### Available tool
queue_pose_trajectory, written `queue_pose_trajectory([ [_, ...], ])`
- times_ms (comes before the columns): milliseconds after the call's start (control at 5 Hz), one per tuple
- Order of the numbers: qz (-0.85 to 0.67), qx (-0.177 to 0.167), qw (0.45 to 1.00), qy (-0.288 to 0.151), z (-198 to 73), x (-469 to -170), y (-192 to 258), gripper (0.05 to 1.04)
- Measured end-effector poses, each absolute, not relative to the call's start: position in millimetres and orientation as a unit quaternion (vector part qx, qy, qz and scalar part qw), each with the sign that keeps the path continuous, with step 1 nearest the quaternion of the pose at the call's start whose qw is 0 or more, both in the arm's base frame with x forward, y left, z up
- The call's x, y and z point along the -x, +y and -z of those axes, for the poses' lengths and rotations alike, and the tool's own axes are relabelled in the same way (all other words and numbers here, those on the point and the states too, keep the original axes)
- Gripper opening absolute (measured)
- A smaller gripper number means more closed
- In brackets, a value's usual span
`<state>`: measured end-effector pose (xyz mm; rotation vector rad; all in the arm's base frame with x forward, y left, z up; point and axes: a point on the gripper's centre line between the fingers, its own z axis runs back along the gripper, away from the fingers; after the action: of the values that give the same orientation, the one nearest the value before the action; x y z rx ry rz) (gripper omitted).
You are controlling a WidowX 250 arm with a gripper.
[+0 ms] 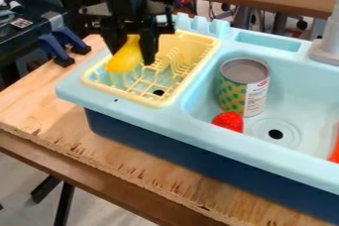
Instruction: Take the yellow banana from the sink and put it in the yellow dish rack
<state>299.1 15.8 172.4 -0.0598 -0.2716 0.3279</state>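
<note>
Yellow, smooth object [124, 60] sits pinched between fingers of black gripper [133, 55], over left part of pale yellow dish rack [126, 96]. Whether object touches rack, cannot tell. Rack rests on light blue toy sink [192, 133], left of basin in view. Inside basin, can [233, 96] with green-and-yellow patterned label stands upright; bumpy red item [228, 120] lies just beside it, near drain hole [275, 134]. Orange-red thing [335, 149] shows partly at right edge. Wooden tabletop [39, 106] supports sink.
</note>
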Motion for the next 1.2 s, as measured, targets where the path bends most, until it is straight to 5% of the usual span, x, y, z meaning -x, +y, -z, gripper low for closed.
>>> queue_pose_trajectory([
  [200,-0.169,0.041,0.976,-0.131,-135.7,-305.0,23.6,0.529],
  [600,-0.181,0.072,0.97,-0.142,-109.7,-324.2,15.8,0.529],
  [1200,-0.189,0.079,0.969,-0.135,-99.5,-343.2,8.9,0.6],
])
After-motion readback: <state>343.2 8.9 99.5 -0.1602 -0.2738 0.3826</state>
